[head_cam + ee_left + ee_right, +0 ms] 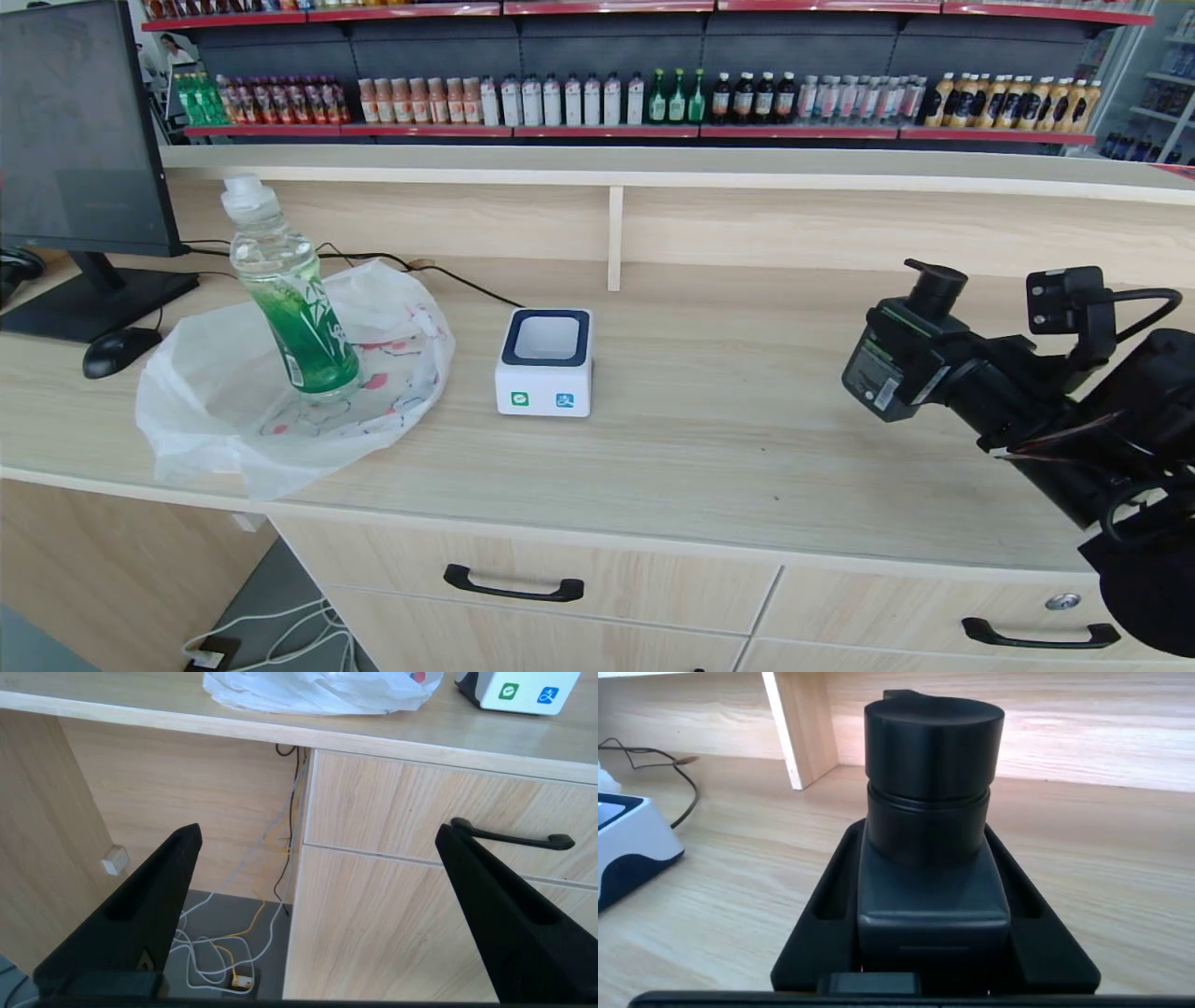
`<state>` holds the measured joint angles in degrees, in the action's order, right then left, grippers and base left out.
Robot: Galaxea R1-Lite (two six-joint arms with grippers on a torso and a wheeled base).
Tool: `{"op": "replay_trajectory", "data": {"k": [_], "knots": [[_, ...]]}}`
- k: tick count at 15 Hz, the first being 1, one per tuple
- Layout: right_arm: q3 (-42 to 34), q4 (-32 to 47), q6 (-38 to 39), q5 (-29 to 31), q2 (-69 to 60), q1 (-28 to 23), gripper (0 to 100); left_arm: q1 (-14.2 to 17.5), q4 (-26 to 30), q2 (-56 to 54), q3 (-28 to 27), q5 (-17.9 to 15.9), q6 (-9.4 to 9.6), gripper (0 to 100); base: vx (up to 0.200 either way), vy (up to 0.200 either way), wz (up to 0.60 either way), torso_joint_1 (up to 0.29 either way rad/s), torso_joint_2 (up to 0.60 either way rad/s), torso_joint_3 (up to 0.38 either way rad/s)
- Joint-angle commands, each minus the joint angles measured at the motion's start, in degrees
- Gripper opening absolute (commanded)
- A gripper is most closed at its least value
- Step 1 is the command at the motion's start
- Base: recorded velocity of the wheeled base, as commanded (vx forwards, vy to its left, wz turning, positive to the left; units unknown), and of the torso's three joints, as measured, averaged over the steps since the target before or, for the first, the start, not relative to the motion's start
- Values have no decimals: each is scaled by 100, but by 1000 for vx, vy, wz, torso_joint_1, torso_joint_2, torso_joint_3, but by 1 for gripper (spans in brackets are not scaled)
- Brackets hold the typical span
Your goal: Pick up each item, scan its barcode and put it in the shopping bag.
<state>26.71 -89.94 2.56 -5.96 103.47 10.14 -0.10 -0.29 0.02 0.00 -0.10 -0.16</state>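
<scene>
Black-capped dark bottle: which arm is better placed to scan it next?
Right. The right claw grips the black-capped dark bottle over the wooden counter where the white box scanner stands; the open left claw is in front of it.

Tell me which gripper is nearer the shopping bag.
Left, probably. The left gripper hangs open in front of the counter, just in front of the shopping bag. The right gripper, shut on a black bottle, is over the counter to the right of the scanner.

Monitor (79, 121) and mouse (119, 351) sitting at the left end of the desk (747, 429); drink shelves (653, 98) running behind; drawer handles (513, 591) showing below.
</scene>
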Motion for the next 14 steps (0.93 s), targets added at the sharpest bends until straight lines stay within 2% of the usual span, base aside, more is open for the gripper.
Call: {"op": "replay_trajectory", "data": {"k": [1, 14], "knots": [[-78, -6, 8, -2, -187, 40, 0, 1, -6, -2, 0, 1, 7, 100, 0, 0, 0, 0, 0, 0], [-658, -6, -80, 16, 103, 243, 0, 1, 3, -2, 0, 1, 16, 100, 0, 0, 0, 0, 0, 0]]}}
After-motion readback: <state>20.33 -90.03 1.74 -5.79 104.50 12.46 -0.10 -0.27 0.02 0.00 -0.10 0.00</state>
